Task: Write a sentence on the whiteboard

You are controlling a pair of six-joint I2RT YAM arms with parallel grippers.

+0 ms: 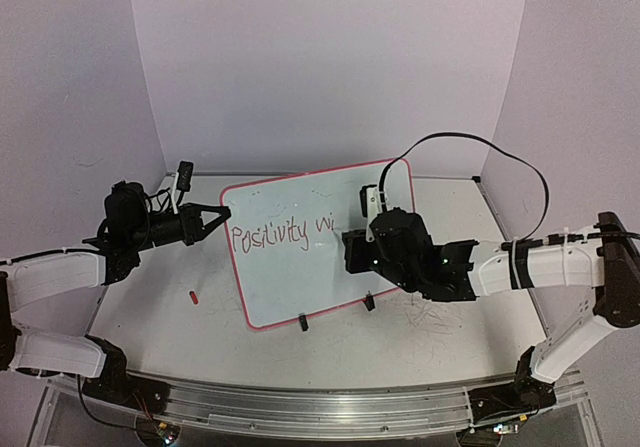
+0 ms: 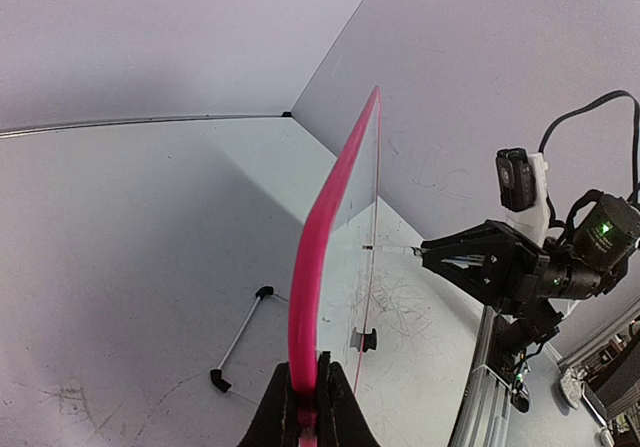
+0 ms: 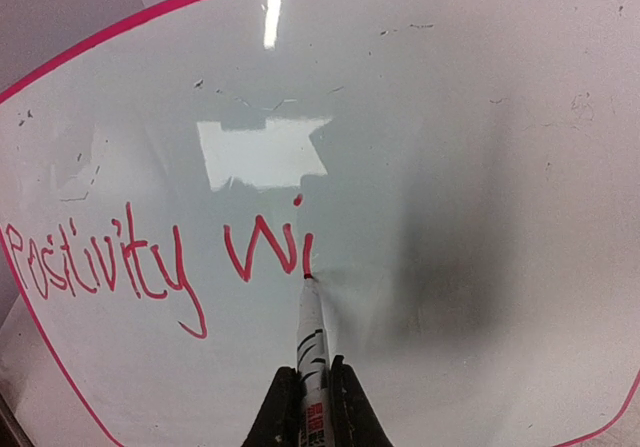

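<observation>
Sentence (image 3: 150,262) on whiteboard (image 3: 450,117): "Positivity wi", first letter in full view.

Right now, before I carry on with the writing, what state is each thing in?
Whiteboard: standing upright on its feet, left rim clamped.
Sentence: unfinished, reads "Positivity wi".
Marker: uncapped, tip touching the board at the foot of the "i".
Left gripper: shut on the whiteboard's pink rim.
Right gripper: shut on the marker.
Small red piece: lying loose on the table, left of the board, possibly the cap.
</observation>
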